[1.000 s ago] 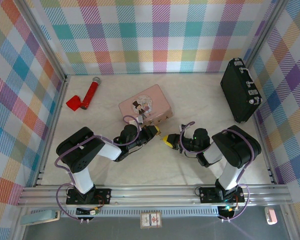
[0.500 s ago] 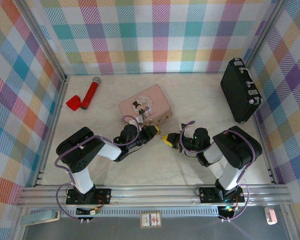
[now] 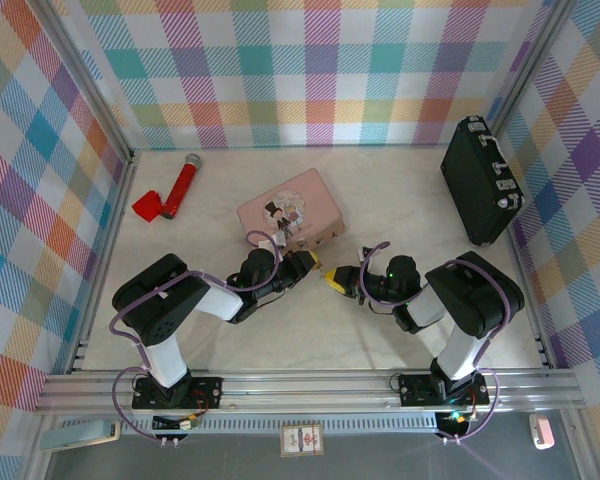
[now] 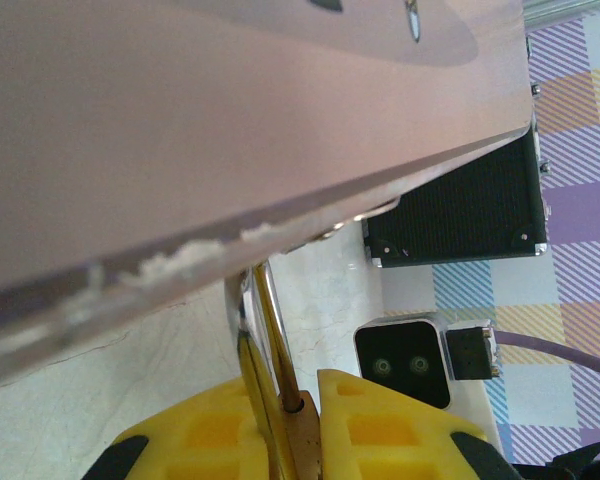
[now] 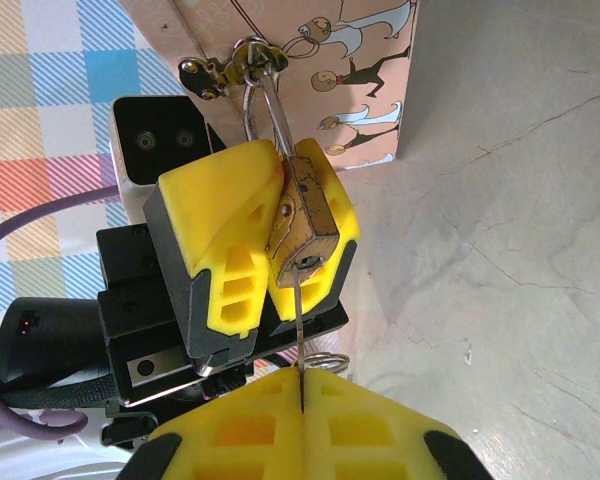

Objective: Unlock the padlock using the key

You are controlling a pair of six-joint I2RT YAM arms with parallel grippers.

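Left hand [image 3: 308, 263]: clamped on the padlock [image 5: 305, 225], body held between its yellow fingers. The shackle passes through the clasp on the pink tin [image 5: 380, 60], mid-bench [image 5: 520, 250]. Right hand [image 5: 302, 405]: closed on the key [image 5: 299, 320], blade tip at the padlock's keyhole; depth of entry cannot be told.

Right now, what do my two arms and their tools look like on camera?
The left arm and right arm have black joint housings, white links and looping purple cables. The left tool and right tool carry blocky yellow fingers with hollow moulded pockets on black mounts.
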